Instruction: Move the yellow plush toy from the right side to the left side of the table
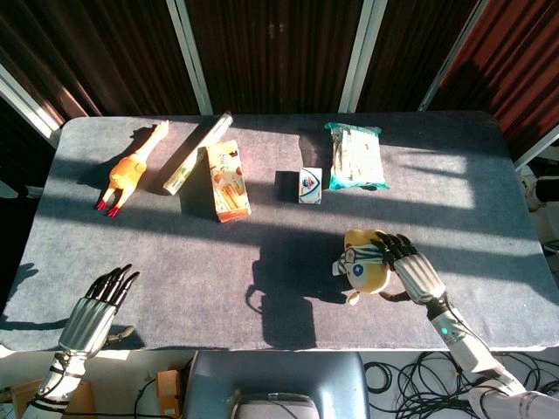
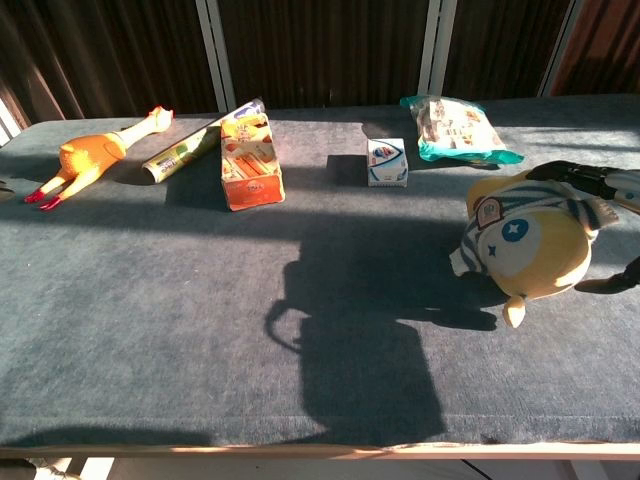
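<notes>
Now right hand (image 1: 410,269) grips yellow plush toy (image 1: 365,262) — table's right.

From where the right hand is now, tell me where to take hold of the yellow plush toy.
Grip the yellow plush toy around its round body, coming from its right, where the right hand already has fingers over the top and thumb below. Its face points left, leaving that side free; the soft bulk should suit a wrap.

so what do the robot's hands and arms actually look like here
Both the left hand and the right hand have black fingers on a ribbed silver-grey palm and wrist section. The right forearm is pale grey-white with a small green light. Black cables lie coiled on the floor beside the right arm.
</notes>
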`<state>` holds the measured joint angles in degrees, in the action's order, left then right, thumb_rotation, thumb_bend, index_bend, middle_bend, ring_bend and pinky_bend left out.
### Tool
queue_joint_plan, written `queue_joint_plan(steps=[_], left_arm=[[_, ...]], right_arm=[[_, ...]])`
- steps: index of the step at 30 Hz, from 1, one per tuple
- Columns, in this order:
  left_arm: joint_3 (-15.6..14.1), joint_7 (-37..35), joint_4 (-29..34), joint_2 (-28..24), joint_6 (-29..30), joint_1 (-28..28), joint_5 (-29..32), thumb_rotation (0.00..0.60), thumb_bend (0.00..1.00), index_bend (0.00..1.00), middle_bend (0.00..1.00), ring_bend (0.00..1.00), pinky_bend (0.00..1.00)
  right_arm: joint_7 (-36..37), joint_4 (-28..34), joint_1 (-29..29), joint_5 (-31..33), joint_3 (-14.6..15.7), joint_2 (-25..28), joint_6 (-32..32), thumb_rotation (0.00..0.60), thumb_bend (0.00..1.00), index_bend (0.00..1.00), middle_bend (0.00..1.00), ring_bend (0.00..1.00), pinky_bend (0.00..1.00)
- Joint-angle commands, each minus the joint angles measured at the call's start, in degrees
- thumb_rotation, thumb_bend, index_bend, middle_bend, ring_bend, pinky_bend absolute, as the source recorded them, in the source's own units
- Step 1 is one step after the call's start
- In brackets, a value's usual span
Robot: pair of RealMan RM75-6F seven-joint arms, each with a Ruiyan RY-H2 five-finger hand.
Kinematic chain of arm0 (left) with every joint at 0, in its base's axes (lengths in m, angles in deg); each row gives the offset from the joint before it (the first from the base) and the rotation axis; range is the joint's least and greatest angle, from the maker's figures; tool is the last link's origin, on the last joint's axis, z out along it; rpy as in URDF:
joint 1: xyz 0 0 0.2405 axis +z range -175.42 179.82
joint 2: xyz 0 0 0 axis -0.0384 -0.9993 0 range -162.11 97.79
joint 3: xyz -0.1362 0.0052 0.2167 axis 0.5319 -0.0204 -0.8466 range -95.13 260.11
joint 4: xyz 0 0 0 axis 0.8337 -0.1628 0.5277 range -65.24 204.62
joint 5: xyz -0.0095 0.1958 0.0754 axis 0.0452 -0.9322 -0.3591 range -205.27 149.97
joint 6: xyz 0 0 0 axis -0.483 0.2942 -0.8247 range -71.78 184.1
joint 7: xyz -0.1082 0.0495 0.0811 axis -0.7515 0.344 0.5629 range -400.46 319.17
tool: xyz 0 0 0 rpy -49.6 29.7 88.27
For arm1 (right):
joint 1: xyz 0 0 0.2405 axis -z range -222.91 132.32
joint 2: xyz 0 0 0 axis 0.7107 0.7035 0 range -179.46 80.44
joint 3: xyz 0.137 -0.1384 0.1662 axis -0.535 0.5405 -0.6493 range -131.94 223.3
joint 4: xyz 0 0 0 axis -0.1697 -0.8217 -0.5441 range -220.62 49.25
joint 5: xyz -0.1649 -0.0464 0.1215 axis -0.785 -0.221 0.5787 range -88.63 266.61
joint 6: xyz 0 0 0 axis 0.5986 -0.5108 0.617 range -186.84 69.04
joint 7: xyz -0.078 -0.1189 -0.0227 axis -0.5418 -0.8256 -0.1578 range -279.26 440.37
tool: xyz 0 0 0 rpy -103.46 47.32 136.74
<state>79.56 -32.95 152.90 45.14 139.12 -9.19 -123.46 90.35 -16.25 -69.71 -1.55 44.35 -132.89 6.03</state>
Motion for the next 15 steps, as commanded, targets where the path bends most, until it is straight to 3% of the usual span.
queue_joint_plan(steps=[1, 15], left_arm=[[0.0, -0.07, 0.02, -0.08, 0.04, 0.04, 0.0, 0.6, 0.0, 0.0, 0.0, 0.05, 0.18], [-0.15, 0.78, 0.26, -0.03, -0.56, -0.06, -0.03, 0.6, 0.0, 0.0, 0.0, 0.05, 0.18]], right_arm=[[0.04, 0.22, -0.02, 0.08, 0.1, 0.07, 0.12, 0.6, 0.0, 0.0, 0.0, 0.0, 0.0], [-2.59, 0.33, -0.3, 1.47, -0.27, -0.53, 0.48, 0.6, 0.0, 0.0, 0.0, 0.0, 0.0]])
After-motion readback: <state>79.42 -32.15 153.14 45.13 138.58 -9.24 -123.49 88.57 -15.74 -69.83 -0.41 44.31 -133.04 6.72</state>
